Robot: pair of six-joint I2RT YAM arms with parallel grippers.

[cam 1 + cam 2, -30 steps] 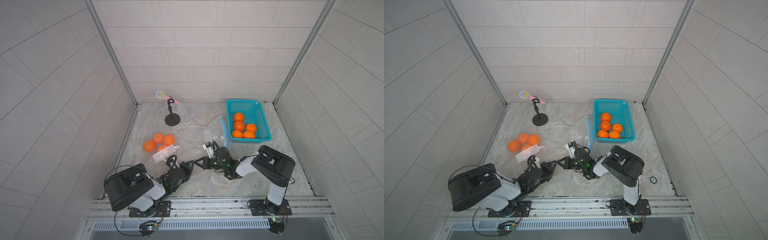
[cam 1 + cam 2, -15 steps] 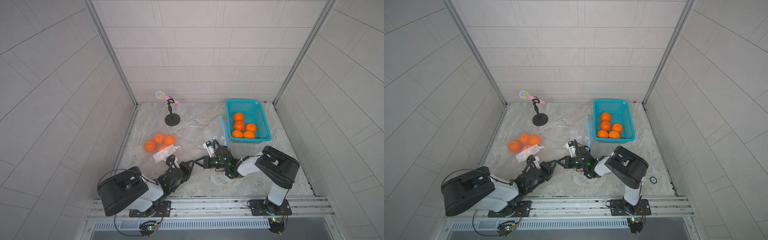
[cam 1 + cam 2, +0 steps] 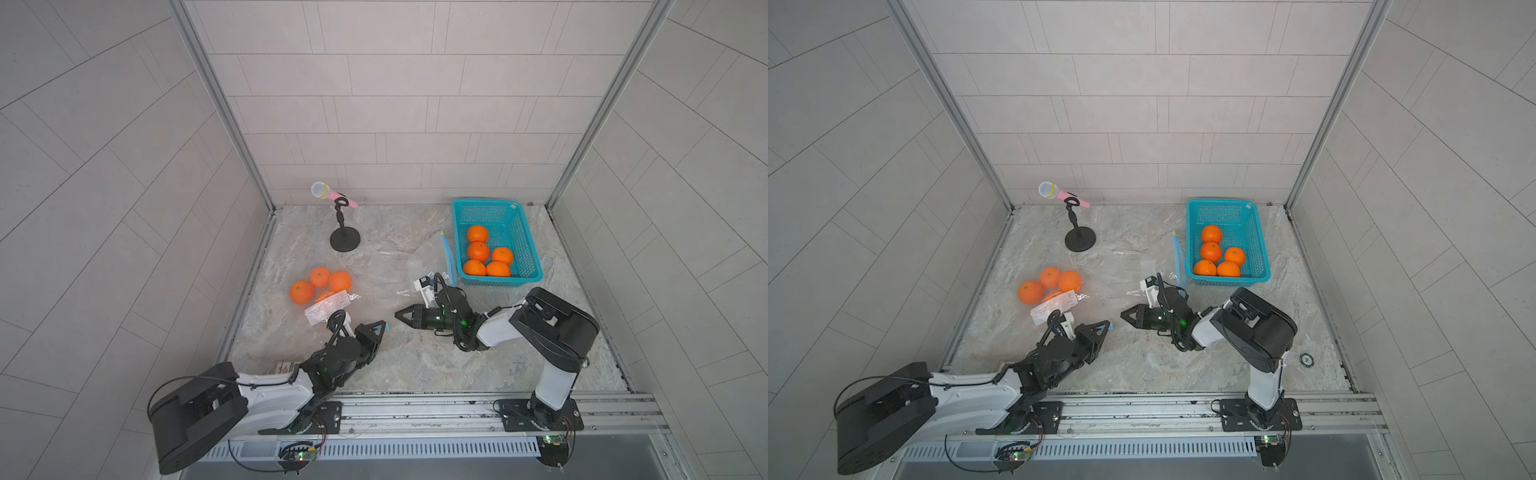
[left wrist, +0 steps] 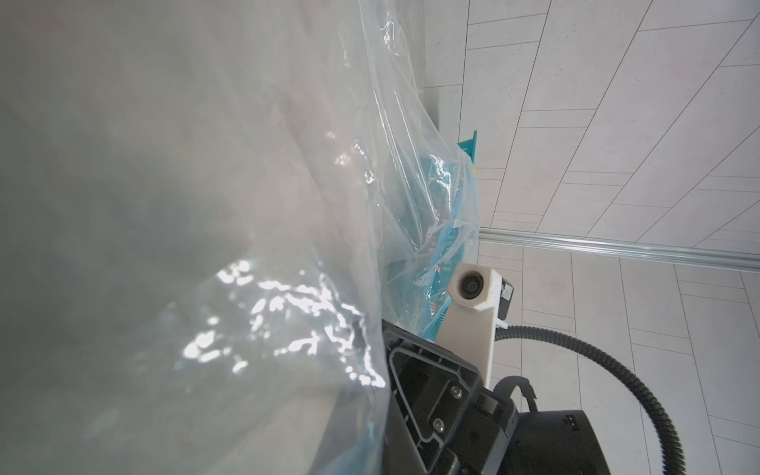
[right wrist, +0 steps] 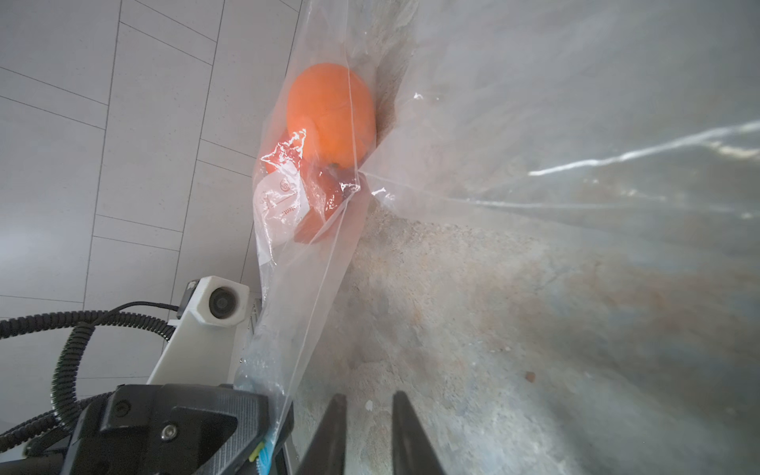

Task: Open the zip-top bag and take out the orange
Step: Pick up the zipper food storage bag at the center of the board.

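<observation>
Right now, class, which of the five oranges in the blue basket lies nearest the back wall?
The lone orange deepest in the basket; the other four oranges sit nearer the robot.

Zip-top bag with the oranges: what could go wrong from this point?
1. Only the left gripper pinches the zip-top bag, at its edge; the right gripper stands open with nothing between its fingertips. A pull now would probably drag the bag rather than part the seal.
2. The oranges sit bunched at the bag's far end, so dragging could tumble them.
3. The bag's film fills the left wrist view, so the seal is hard to check there.
</observation>
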